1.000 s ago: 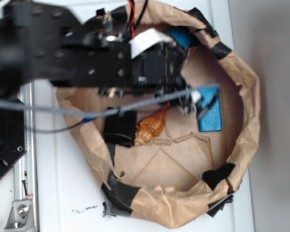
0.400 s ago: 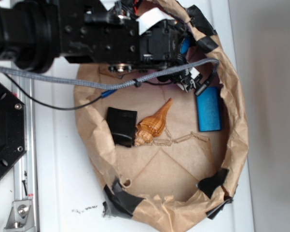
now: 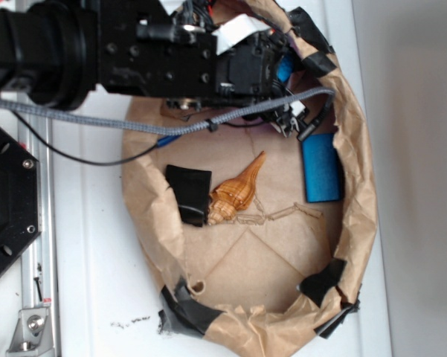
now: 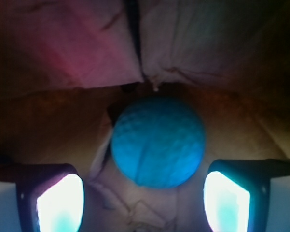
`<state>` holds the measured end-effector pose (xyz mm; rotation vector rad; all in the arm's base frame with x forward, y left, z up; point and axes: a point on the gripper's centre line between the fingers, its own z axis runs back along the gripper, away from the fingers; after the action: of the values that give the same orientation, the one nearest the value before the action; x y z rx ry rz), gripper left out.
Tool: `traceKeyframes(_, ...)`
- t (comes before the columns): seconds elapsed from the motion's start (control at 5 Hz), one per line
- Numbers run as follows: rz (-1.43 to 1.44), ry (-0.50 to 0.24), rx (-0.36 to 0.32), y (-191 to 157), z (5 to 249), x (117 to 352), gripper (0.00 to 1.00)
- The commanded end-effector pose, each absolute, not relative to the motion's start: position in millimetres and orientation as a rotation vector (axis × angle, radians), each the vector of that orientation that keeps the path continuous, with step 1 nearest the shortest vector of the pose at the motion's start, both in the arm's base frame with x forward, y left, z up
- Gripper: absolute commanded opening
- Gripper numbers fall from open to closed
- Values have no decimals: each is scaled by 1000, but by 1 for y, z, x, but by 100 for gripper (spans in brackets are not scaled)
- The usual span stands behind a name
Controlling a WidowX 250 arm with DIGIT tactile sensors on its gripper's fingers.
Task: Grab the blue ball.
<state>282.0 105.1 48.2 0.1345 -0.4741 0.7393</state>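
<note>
Exterior view: The black arm (image 3: 134, 56) reaches in horizontally from the upper left, across the white bench (image 3: 89, 282), and into the top of a crumpled brown paper nest (image 3: 361, 216) patched with black tape. The tool (image 3: 283, 74) sits at the nest's upper right wall, wrist housing low over the rim, a grey braided cable (image 3: 171, 126) trailing beneath it. A sliver of the blue ball (image 3: 285, 68) shows just past the wrist, tucked against the paper wall. The flat blue block (image 3: 320, 166) lies just below the tool, apart from it. An orange shell (image 3: 236, 195) and a black square piece (image 3: 190, 193) rest mid-nest, well clear of the work.

Wrist view: The blue ball (image 4: 158, 141) lies centred ahead, in a fold where the paper wall meets the floor. The fingers (image 4: 58, 203) stand apart at either lower corner, released, nothing between them yet. The ball sits between their lines but slightly beyond the tips.

Assessment of the step in hand: the approach is aligned; what remains is a short advance and closure. Best practice is to push forward until the pads flank the ball's widest part, keeping it centred, then close steadily. Risks: closing early would pinch the near curve and squirt the ball into the fold; the loose paper wall behind may snag a fingertip.
</note>
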Motion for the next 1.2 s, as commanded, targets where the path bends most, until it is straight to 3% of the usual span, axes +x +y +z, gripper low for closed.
traceKeyframes(0.0, 794, -521, 138, 131, 49, 286, 100)
traceKeyframes(0.2, 766, -513, 159, 136, 40, 295, 100)
traceKeyframes(0.4, 738, -496, 155, 131, 35, 298, 0)
traceKeyframes(0.6, 699, -476, 120, 119, 38, 297, 0)
traceKeyframes(0.8, 606, -340, 120, 106, 57, 290, 0)
traceKeyframes(1.0, 368, -350, 20, 66, 99, 283, 0)
